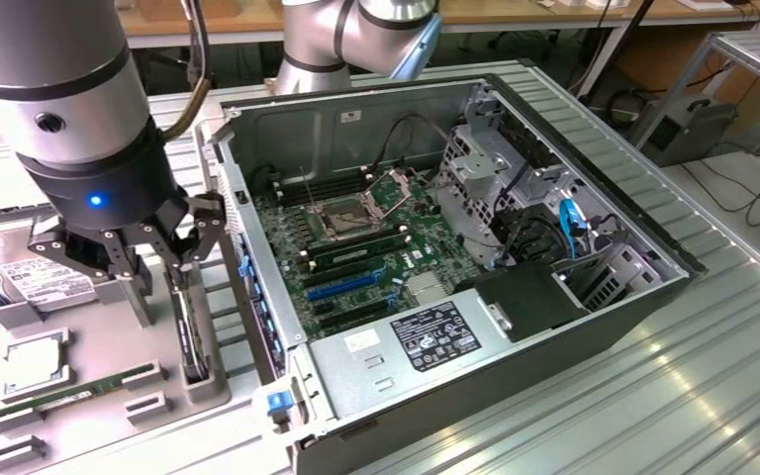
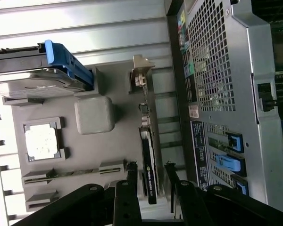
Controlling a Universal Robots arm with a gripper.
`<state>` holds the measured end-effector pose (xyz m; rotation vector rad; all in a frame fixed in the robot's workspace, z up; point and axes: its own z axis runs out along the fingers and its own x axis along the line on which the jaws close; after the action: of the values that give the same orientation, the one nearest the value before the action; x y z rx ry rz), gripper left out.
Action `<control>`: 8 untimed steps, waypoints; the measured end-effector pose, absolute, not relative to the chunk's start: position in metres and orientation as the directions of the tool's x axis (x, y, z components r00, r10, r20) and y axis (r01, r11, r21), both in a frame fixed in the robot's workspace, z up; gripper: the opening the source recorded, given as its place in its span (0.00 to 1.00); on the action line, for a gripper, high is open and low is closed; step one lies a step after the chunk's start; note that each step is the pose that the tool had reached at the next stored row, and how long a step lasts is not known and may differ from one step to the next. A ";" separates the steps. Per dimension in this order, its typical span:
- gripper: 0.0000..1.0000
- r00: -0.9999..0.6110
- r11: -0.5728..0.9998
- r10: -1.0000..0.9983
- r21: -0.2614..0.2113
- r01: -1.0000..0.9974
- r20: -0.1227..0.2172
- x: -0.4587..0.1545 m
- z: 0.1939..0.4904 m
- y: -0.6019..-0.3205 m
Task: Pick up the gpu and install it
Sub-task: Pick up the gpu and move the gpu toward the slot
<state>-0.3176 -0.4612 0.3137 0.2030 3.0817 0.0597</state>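
Observation:
The gpu (image 1: 193, 341) is a slim black card standing on edge in a slot of the grey parts tray (image 1: 96, 341), just outside the computer case's wall. In the wrist view the gpu (image 2: 148, 157) runs straight away from the camera, its silvery bracket (image 2: 140, 75) at the far end. My gripper (image 1: 158, 285) hovers right above the card's near end. It is open, with one black fingertip (image 2: 131, 172) on each side of the card and a gap on both sides.
The tray also holds a silver hard drive (image 1: 24, 272) in a blue caddy (image 2: 68, 61), a square CPU (image 2: 40, 141) and a green RAM stick (image 1: 70, 393). The open computer case (image 1: 617, 297) lies close beside the tray, showing its motherboard (image 1: 353, 247) and blue slots (image 1: 343, 284).

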 end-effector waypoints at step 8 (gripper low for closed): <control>0.36 -0.990 0.991 0.132 0.042 0.130 -0.050 -0.316 0.299 -0.461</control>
<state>-0.3162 -0.4612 0.2990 0.2030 3.0817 0.0596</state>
